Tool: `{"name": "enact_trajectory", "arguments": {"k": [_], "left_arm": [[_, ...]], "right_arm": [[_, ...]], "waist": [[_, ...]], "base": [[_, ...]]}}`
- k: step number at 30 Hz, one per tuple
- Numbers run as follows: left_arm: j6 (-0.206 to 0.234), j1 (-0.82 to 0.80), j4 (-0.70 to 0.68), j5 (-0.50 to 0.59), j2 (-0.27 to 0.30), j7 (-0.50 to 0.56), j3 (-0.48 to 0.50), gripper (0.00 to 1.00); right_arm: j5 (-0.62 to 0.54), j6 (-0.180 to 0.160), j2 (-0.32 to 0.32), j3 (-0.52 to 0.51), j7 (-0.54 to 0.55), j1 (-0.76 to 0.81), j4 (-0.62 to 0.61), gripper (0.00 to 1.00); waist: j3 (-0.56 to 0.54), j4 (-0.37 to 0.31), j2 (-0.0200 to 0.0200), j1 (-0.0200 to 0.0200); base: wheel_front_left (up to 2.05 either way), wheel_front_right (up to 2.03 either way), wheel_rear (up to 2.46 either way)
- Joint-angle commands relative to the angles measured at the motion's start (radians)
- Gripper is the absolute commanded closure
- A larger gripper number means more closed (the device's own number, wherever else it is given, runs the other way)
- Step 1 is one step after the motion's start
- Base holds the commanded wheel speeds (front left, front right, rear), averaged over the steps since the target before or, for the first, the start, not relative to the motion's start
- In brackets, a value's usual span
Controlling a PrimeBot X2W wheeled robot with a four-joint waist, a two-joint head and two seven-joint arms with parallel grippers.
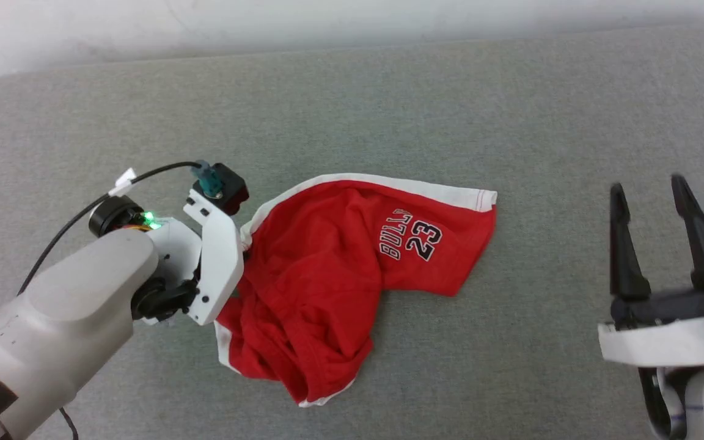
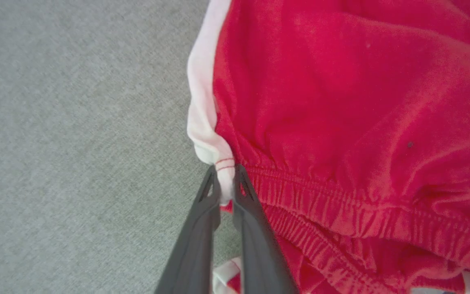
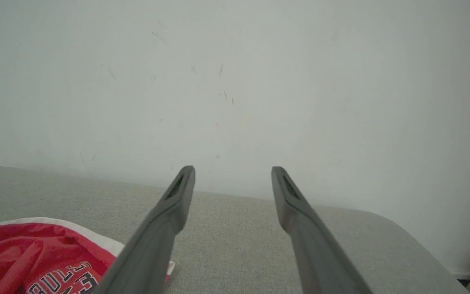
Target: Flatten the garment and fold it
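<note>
Closest to you, at the lower left of the head view, the pale left forearm (image 1: 65,311) reaches in to the left edge of the garment (image 1: 321,269). Check the left wrist view: the left gripper (image 2: 227,188) has its two dark fingers (image 2: 196,232) pinched together on the white side stripe (image 2: 202,94), right where it meets the gathered red waistband (image 2: 341,212). Those jaws are closed on the cloth.

Moving right, you see the garment lying crumpled on the grey surface (image 1: 388,104), near the middle of the head view. One leg spreads toward the right with its "BULLS 23" print (image 1: 410,235) facing up and white trim along the far edge. The rest is bunched in folds on the near side.

At the far right, your right gripper (image 1: 646,183) sits over bare grey surface, well apart from the garment. Its jaws are spread wide with nothing between them. In the right wrist view they point toward the pale wall (image 3: 235,81), and the printed leg shows at the lower left corner.
</note>
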Motion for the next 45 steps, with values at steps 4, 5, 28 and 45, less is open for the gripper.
{"name": "enact_trajectory", "arguments": {"k": [4, 5, 28, 45], "left_arm": [[-0.006, -0.020, -0.026, -0.021, 0.025, -0.065, -0.003, 1.00], [-0.006, -0.022, -0.030, -0.025, 0.030, -0.076, -0.003, 1.00], [-0.006, -0.121, -0.059, 0.019, -0.039, -0.158, -0.013, 1.00], [-0.006, -0.132, -0.047, 0.019, -0.041, -0.183, -0.016, 1.00]], "right_arm": [[-0.045, -0.002, -0.062, 0.028, -0.005, -0.099, 0.012, 0.00], [-0.044, -0.002, -0.092, 0.041, -0.005, -0.125, 0.023, 0.00], [0.839, -0.002, -0.678, 1.134, 0.942, -0.957, 0.403, 0.00], [0.939, -0.002, -0.590, 1.354, 0.769, -0.990, 0.622, 1.00]], "waist": [[-0.025, 0.038, -0.0001, 0.0000], [-0.028, 0.043, -0.0001, 0.0000], [0.096, 0.158, -0.0001, 0.0000], [0.123, 0.150, -0.0001, 0.0000]], "base": [[0.00, 0.00, 0.00], [0.00, 0.00, 0.00], [0.00, 0.00, 0.00], [0.00, 0.00, 0.00]]}}
